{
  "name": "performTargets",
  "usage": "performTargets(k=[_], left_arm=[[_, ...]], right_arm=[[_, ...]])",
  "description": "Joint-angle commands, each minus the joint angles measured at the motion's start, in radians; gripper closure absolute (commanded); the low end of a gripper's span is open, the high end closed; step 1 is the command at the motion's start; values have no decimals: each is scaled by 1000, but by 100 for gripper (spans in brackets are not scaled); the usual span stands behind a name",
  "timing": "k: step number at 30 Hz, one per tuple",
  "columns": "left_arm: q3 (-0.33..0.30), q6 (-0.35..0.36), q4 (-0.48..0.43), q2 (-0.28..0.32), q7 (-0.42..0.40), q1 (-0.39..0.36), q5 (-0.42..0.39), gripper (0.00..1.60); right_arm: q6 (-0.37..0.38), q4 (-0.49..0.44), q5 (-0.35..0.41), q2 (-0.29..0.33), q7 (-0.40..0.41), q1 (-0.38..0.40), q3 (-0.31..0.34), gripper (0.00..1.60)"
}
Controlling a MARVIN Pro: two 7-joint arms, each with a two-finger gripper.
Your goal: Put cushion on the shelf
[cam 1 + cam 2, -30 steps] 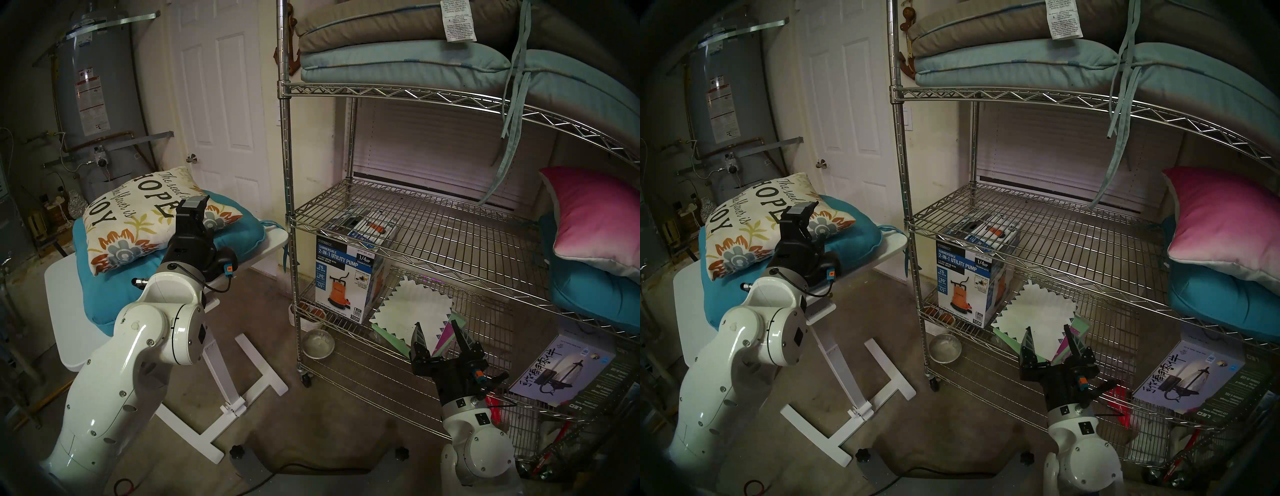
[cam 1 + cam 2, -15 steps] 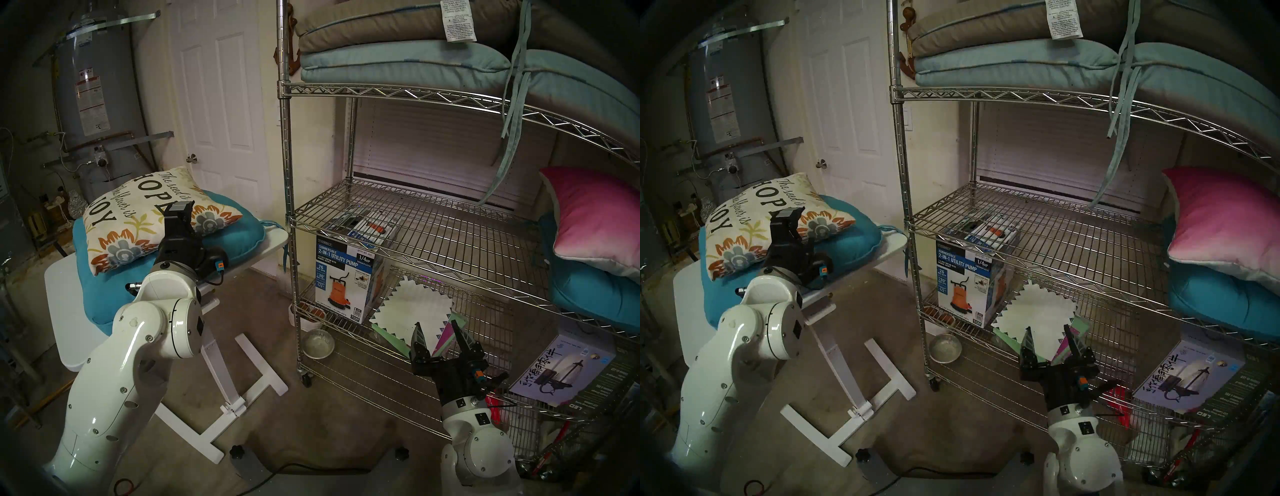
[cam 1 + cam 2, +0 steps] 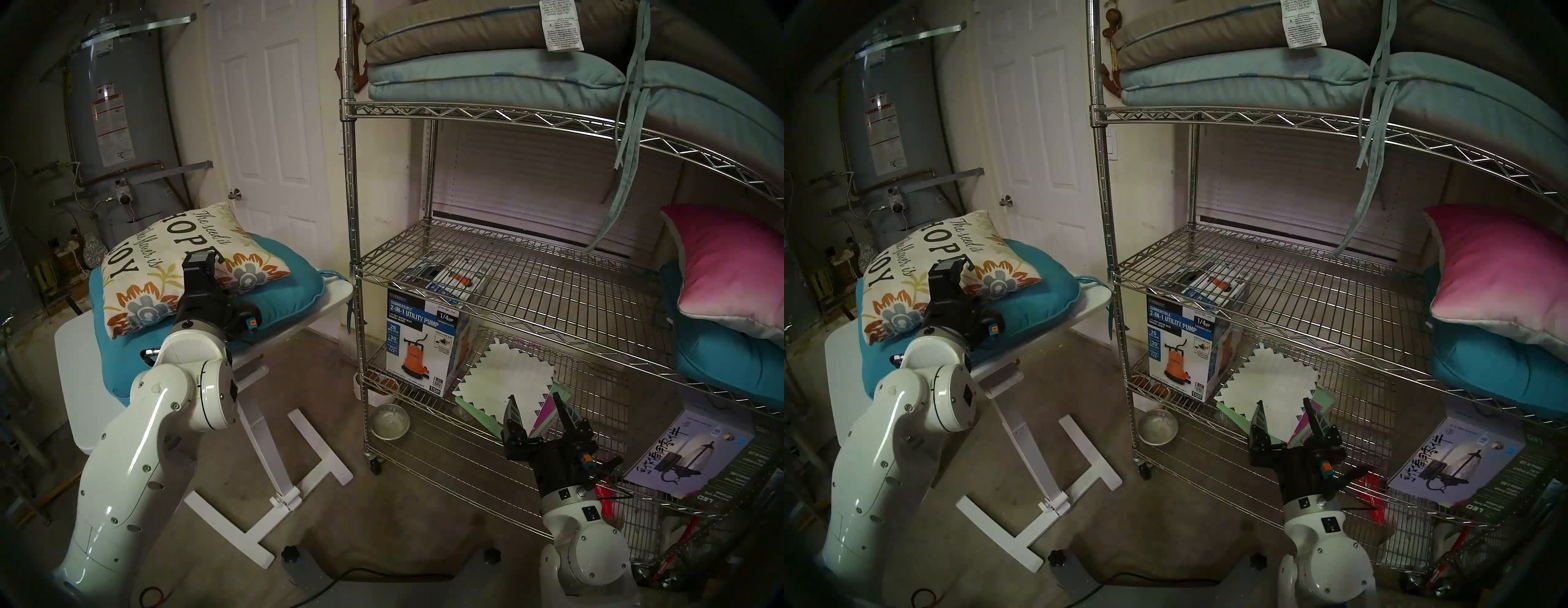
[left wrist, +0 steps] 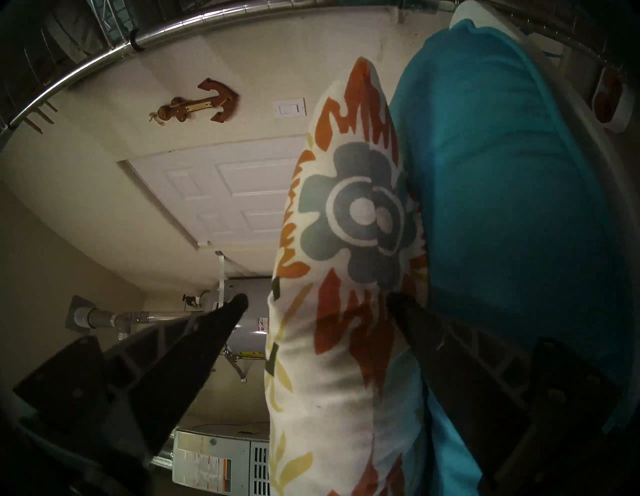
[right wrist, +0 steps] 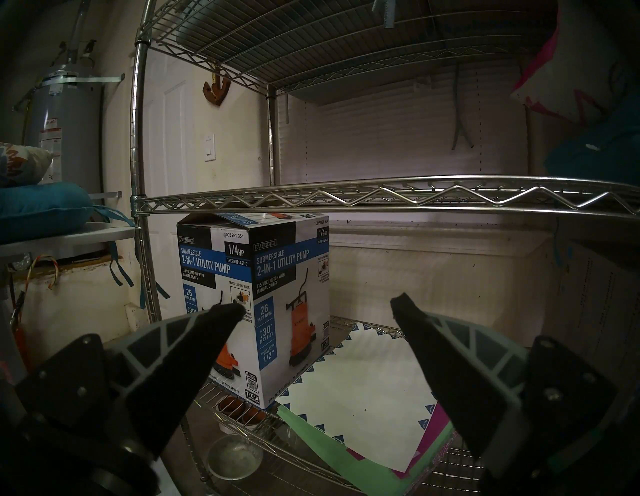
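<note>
- Fingers of the left gripper (image 4: pixel 317 299) stand wide apart and straddle the near edge of the cushion (image 3: pixel 169 271); nothing is clamped. In the left wrist view one finger shows against the far wall on the cushion's top side, and the other lies along the seam where the flowered cover meets the teal seat cushion (image 4: pixel 512 207).
- Judgement on the step in hand: a good grip needs the lower finger to slide between the two cushions (not into the teal one), with the gripper pushed deep enough that the pads close on stuffing and not only on the piped edge.
- Soft filling will likely sag once lifted, so a bite near the middle of the edge looks better than one at a corner.
- Right gripper (image 3: pixel 539 409) hangs low before the shelf (image 3: pixel 488 271), its jaws spread and empty.
- Cushion's place: on top of the teal seat cushion, which lies on the white tilting table (image 3: pixel 76 361), left of the shelf.
- Farther off, the shelf's middle tier is bare wire on its left part, with a pink pillow (image 3: pixel 729 263) at its right end; that bare stretch looks the likeliest landing spot, and the front corner pole (image 3: pixel 352 191) is the thing to clear.
</note>
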Motion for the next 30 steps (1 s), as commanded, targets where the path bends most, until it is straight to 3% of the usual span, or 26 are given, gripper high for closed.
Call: performTargets(k=[1,7,8,9,10,30], left_arm=[[-18,9,7,-2,1,-12,-3,0],[-19,10,26,-9,5,-26,-8,0],[-16,17,33,-12,13,-30,2,27],[-20,1,37,-5,20,-26,-7,102],[-24,-6,39,-6,27,-24,-15,160],[73,-9,20,-62,61,-69,-30,160]], right_arm=[[-1,-19,-1,2,1,1,1,0],[-1,-18,-1,2,1,1,1,0],[-2,-18,-1,2,1,1,1,0],[-1,-18,-1,2,1,1,1,0],[-1,-18,-1,2,1,1,1,0],[-2,-18,-1,2,1,1,1,0]])
